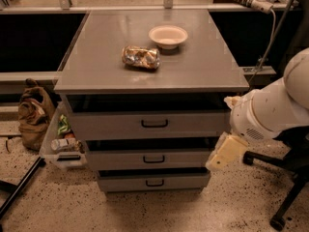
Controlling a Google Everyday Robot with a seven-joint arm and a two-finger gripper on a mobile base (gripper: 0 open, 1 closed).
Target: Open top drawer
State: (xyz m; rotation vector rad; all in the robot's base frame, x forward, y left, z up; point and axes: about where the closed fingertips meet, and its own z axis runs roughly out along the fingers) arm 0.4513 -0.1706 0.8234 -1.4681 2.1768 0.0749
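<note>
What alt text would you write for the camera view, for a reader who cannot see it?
A grey three-drawer cabinet faces the camera; the robot's gripper hangs at its right edge, level with the middle drawer, away from the black loop handle of the top drawer. On top sit a white bowl and a shiny can lying on its side.

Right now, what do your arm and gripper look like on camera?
The arm is made of bulky, rounded white shells, with a small patch of dotted vent holes near the wrist. The gripper, beside the right edge of the cabinet, is a blockier, pale cream-yellow piece. No cables or markings show on either.
</note>
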